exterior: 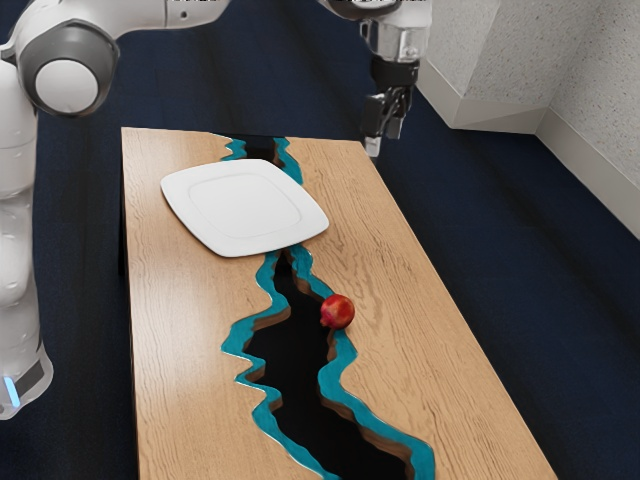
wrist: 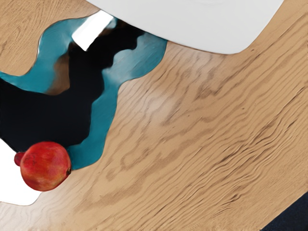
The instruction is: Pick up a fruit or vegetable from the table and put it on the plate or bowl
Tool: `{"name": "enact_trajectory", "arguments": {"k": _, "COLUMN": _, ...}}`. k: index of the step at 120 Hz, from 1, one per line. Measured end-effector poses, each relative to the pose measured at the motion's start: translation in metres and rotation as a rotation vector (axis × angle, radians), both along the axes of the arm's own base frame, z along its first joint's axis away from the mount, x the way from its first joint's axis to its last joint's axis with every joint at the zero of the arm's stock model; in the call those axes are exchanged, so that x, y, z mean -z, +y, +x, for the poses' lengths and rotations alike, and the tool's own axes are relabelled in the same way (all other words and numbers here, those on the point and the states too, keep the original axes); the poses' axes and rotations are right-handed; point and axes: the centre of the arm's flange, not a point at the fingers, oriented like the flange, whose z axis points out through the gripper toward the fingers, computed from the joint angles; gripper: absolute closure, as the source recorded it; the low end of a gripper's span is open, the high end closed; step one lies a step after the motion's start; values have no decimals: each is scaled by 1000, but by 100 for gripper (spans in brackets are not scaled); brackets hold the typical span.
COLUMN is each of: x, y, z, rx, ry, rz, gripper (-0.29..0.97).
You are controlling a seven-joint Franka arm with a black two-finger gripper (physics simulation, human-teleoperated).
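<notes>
A red pomegranate [exterior: 337, 311] lies on the wooden table [exterior: 430, 330], at the teal edge of the dark river strip that runs down its middle. A white square plate [exterior: 245, 207] sits toward the table's far end, partly over the strip. My gripper [exterior: 383, 132] hangs high above the table's far right corner, open and holding nothing, well away from fruit and plate. In the wrist view the pomegranate [wrist: 44, 165] rests beside the teal band, and the plate [wrist: 202, 19] lies across bare wood from it.
The teal-edged black strip [exterior: 290, 370] winds along the table's length. Dark blue floor [exterior: 520, 250] surrounds the table, with a grey wall base [exterior: 490, 90] at the exterior view's upper right. Bare wood [wrist: 202, 134] lies under the hand.
</notes>
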Motion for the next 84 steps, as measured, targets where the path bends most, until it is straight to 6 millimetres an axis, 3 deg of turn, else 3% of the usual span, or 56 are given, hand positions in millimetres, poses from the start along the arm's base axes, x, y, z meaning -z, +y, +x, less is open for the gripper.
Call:
{"name": "enact_trajectory", "arguments": {"k": 10, "x": -4, "y": -27, "z": -2, "rx": 40, "ry": -3, "rz": 18, "gripper": 0}}
{"name": "enact_trajectory", "arguments": {"k": 21, "x": -6, "y": -43, "z": -5, "rx": 75, "ry": -7, "rz": 25, "gripper": 0}}
{"name": "enact_trajectory", "arguments": {"k": 40, "x": -15, "y": -44, "z": -10, "rx": 207, "ry": -38, "rz": 29, "gripper": 0}}
{"name": "enact_trajectory", "arguments": {"k": 50, "x": 15, "y": -46, "z": 5, "rx": 403, "ry": -18, "rz": 34, "gripper": 1}}
{"name": "enact_trajectory", "arguments": {"k": 62, "x": 53, "y": -89, "z": 6, "rx": 770, "ry": -34, "rz": 82, "gripper": 1}}
{"name": "enact_trajectory", "arguments": {"k": 72, "x": 62, "y": -121, "z": -15, "rx": 1068, "ry": -74, "rz": 177, "gripper": 1}}
{"name": "enact_trajectory", "arguments": {"k": 78, "x": 78, "y": -133, "z": -45, "rx": 1241, "ry": -61, "rz": 255, "gripper": 1}}
{"name": "enact_trajectory", "arguments": {"k": 84, "x": 97, "y": -130, "z": -62, "rx": 1374, "ry": -56, "rz": 315, "gripper": 2}}
